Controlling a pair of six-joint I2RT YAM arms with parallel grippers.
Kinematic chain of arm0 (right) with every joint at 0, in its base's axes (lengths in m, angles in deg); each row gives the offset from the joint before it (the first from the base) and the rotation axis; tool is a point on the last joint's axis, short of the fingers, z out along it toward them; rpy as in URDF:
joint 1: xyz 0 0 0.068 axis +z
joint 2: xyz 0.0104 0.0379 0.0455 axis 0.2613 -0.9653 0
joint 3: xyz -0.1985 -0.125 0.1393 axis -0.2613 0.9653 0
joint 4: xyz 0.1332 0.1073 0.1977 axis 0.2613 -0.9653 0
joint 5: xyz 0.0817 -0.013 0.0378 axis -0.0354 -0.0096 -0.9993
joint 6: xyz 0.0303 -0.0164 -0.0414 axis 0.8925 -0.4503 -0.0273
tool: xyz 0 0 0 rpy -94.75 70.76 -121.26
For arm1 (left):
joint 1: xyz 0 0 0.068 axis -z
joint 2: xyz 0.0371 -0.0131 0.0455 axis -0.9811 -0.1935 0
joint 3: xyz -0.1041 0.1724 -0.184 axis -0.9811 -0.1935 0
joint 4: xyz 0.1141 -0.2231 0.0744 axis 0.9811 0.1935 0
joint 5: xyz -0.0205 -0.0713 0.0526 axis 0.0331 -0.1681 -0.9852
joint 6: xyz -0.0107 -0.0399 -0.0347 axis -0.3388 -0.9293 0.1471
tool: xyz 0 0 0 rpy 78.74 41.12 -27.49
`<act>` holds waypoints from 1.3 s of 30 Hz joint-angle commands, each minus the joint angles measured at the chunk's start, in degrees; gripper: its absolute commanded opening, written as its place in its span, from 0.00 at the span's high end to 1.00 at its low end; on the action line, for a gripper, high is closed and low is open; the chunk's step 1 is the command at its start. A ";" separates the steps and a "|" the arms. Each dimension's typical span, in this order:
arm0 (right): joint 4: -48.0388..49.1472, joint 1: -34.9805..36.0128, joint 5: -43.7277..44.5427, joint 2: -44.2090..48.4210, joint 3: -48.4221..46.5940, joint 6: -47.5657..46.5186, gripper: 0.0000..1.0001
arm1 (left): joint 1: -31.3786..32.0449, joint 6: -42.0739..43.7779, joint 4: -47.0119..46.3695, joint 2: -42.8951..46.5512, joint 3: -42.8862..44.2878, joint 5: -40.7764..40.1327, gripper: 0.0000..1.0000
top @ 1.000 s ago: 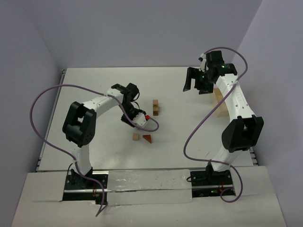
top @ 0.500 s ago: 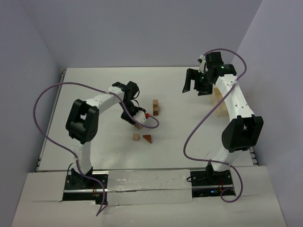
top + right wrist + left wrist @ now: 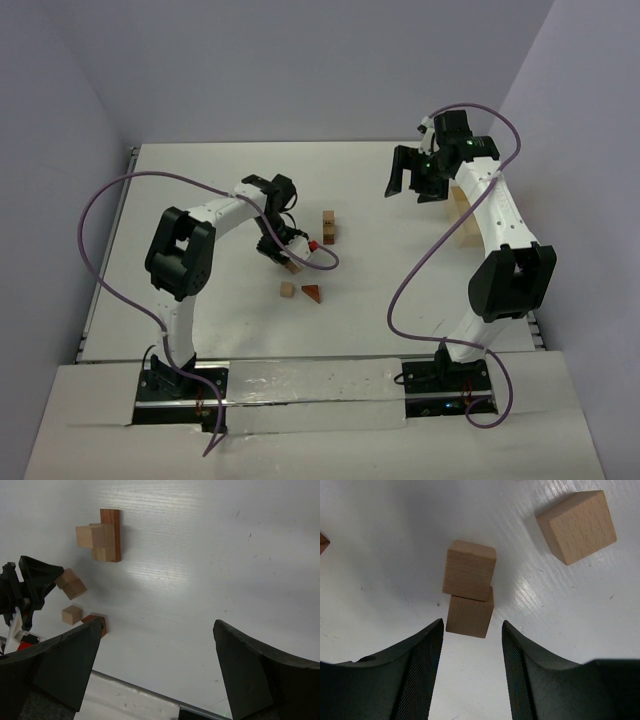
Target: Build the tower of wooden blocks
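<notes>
White table, pale wooden box

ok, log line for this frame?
left gripper: open, fingertips flanking pair of tan cubes, no grip seen | right gripper: open, empty, raised | tower: apart from both grippers | loose: tan cube, wedge

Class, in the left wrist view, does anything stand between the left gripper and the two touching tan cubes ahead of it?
Nothing visible does. The two tan cubes sit right at the left gripper's open fingertips; the loose cube lies apart, off to one side.
</notes>
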 commanded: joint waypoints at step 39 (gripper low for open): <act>0.86 -0.52 -1.27 3.02 0.88 -0.32 0.00 | -1.11 -63.96 2.28 15.35 2.47 13.62 1.00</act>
